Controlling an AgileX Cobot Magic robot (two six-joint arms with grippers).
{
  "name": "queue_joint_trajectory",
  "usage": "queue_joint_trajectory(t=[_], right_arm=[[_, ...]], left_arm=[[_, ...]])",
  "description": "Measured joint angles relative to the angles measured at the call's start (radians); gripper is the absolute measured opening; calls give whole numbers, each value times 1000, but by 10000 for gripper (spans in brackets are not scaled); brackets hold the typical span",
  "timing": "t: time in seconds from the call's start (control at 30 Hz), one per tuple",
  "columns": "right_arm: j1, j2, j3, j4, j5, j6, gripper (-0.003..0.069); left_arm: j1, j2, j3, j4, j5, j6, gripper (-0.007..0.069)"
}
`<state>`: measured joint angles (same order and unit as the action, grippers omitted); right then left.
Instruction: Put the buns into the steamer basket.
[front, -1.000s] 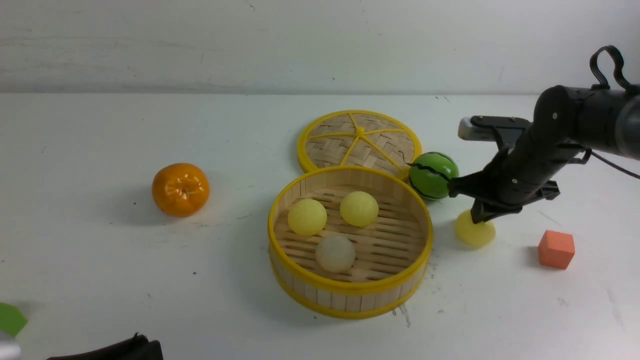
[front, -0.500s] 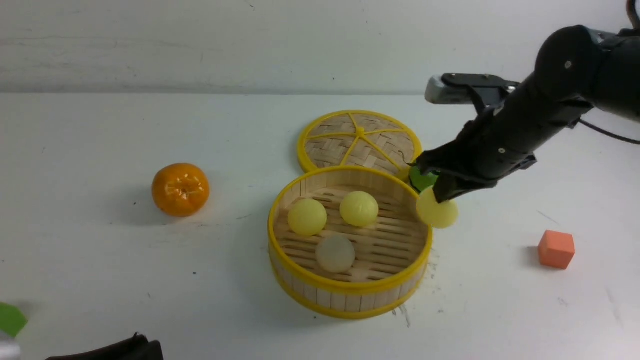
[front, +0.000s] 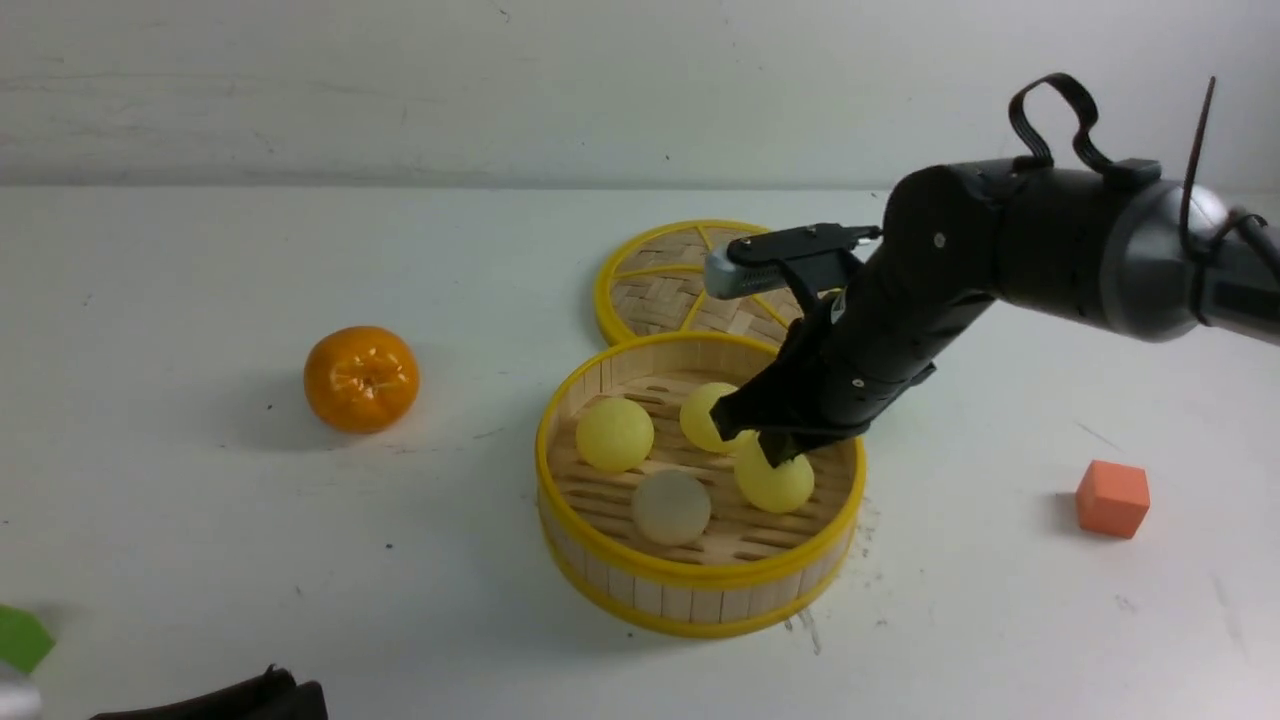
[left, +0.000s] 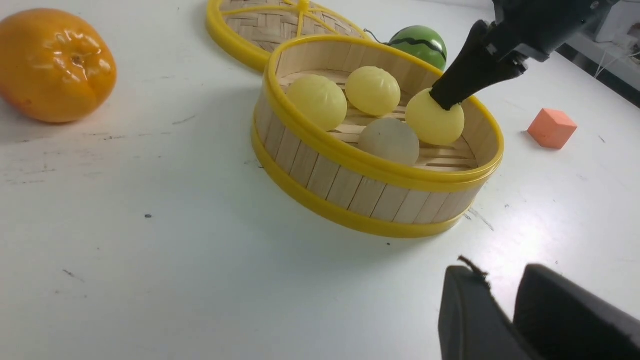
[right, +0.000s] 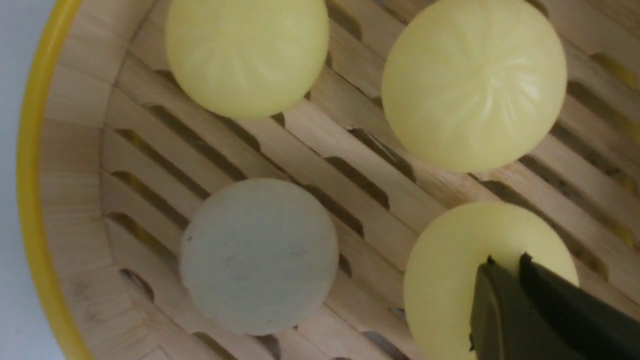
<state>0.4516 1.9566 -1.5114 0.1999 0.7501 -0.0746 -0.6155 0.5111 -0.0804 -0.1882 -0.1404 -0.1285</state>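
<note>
Four buns (front: 773, 483) and the right arm (front: 900, 310) crowd the steamer basket (front: 700, 590), while the table (front: 200, 550) lies open between it and the orange (front: 361, 378).

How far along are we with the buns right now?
Nearly done. Three buns, two pale yellow and one off-white, already lie on the steamer basket floor. The right tool pinches the top of the fourth bun, inside the rim. Left: release it and withdraw.
</note>
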Motion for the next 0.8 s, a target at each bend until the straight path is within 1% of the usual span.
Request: queue_joint_trajectory(t=[0.03,0.13,0.17,0.2,0.23,0.27,0.3,0.33,0.37,0.4,0.43,0.47,0.53,0.57,0.6,0.63,0.7,0.77,0.8], right_arm=[[0,3,0,0,0,16,31],[0,16,0,1,11,75,104],[0,19,0,3,13,83,141],[0,20,0,3,13,85,150],[0,22,-3,3,24,101,234],[0,20,-6,3,32,113,283],[0,19,-6,3,35,113,283],[0,6,-8,4,56,121,358],[2,-14,-8,4,85,135,405],[2,-18,-8,4,85,137,411],[8,-67,-8,3,126,154,448],[13,-103,-8,-1,154,162,459],[27,-180,-8,-28,224,169,456],[37,-227,-5,-51,266,178,444],[37,-227,-5,-51,266,178,444],[48,-287,8,-83,311,190,424],[80,-428,70,-151,372,223,344],[96,-537,134,-177,381,248,278],[98,-548,140,-180,381,250,262]], left_arm=[[0,0,0,0,0,0,144],[0,0,0,0,0,0,144],[0,0,0,0,0,0,144],[0,0,0,0,0,0,144],[0,0,0,0,0,0,146],[0,0,0,0,0,0,146],[0,0,0,0,0,0,146],[0,0,0,0,0,0,148],[0,0,0,0,0,0,150],[0,0,0,0,0,0,150],[0,0,0,0,0,0,154],[0,0,0,0,0,0,155],[0,0,0,0,0,0,155],[0,0,0,0,0,0,155],[0,0,0,0,0,0,157],[0,0,0,0,0,0,158],[0,0,0,0,0,0,164],[0,0,0,0,0,0,165],[0,0,0,0,0,0,164]])
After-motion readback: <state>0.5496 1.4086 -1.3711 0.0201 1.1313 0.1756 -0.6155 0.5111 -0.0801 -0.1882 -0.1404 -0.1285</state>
